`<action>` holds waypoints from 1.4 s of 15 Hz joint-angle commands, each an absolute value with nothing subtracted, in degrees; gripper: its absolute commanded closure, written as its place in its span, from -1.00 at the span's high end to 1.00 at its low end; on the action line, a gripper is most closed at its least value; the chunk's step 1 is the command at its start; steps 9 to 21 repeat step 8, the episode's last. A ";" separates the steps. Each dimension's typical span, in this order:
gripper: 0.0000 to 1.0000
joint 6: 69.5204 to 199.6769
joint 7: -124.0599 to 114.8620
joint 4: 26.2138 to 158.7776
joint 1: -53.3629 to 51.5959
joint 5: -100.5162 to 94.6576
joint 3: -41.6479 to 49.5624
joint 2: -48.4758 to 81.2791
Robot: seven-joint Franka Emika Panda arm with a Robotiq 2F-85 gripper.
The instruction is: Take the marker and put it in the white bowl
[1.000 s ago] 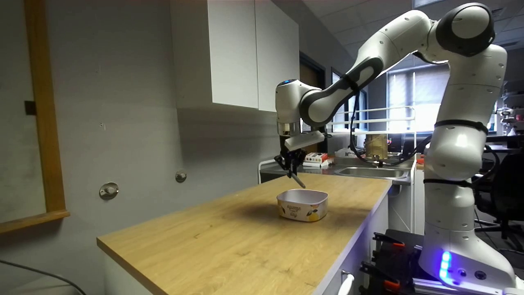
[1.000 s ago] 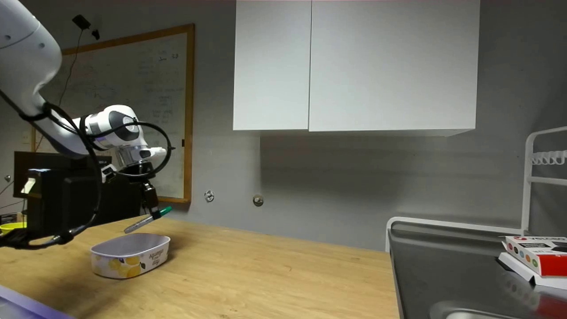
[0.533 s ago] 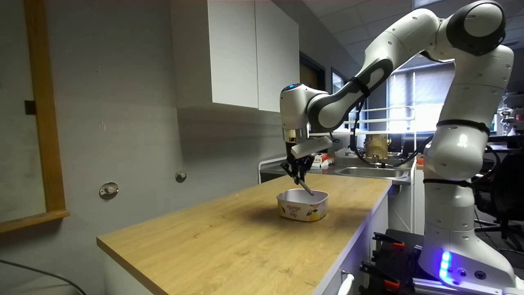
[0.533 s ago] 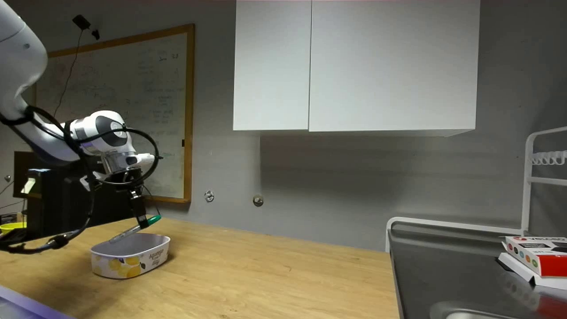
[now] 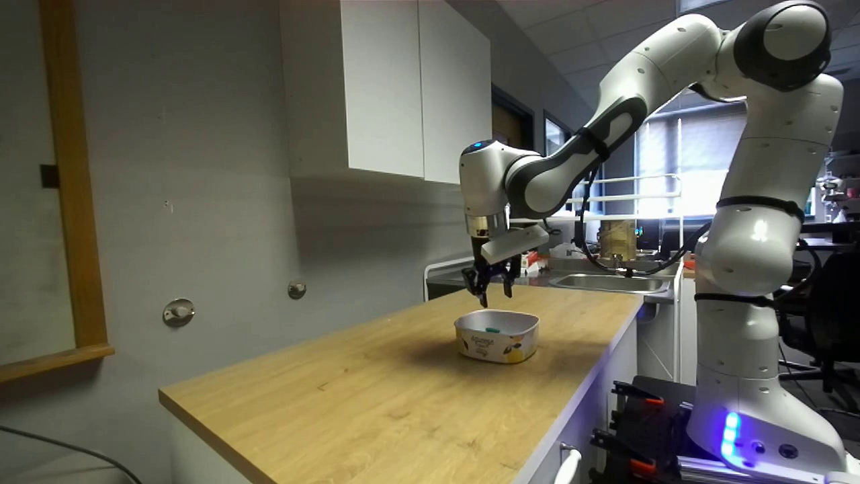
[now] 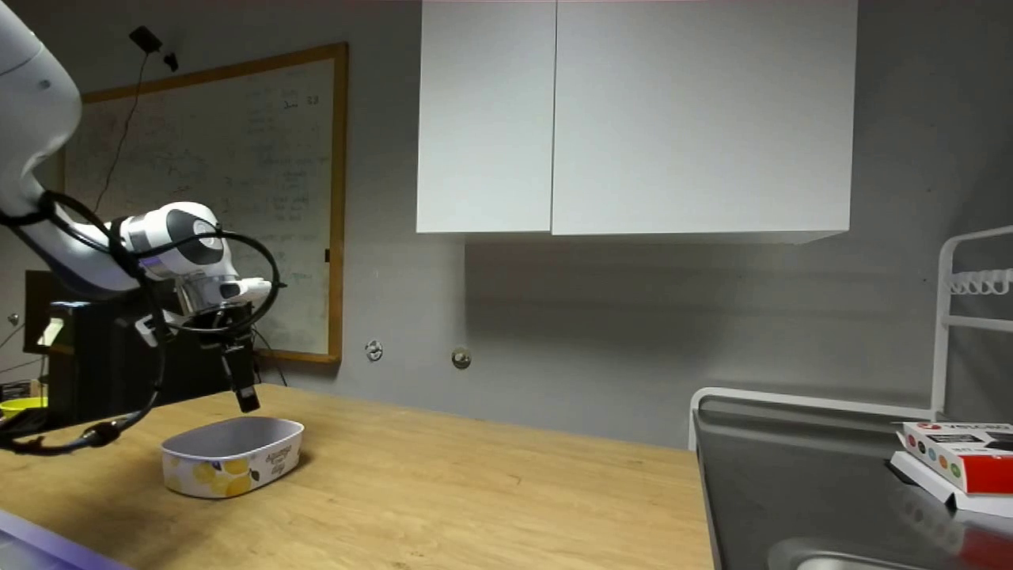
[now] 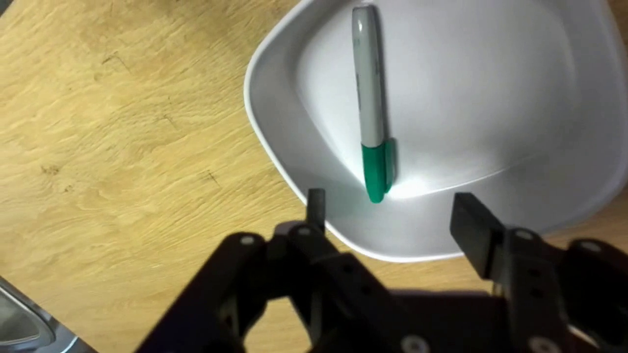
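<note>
Your setting looks like a lab or office fitted partly as a kitchen: in both exterior views you have a wood-grain counter [image 5: 376, 403] and white wall cabinets [image 6: 637, 119], with a metal sink [image 5: 608, 284] near the counter's end. An exterior view gives you a desk chair [image 5: 833, 302], a bright window [image 5: 692, 148] and a tiled ceiling [image 5: 571, 37]; in an exterior view you see a wood-framed whiteboard [image 6: 214, 154] with handwriting

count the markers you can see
1: the green-capped marker, lying inside the white bowl. The wrist view cuts off part of the bowl, so another could be hidden.
</note>
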State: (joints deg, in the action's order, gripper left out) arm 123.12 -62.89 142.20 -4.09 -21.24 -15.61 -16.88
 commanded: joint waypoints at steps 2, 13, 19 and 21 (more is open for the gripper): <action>1.00 121.78 -63.20 142.80 -4.54 -21.68 -15.66 -18.34; 1.00 123.66 -53.68 143.63 -5.38 -16.66 -12.79 -22.70; 1.00 123.66 -53.68 143.63 -5.38 -16.66 -12.79 -22.70; 1.00 123.66 -53.68 143.63 -5.38 -16.66 -12.79 -22.70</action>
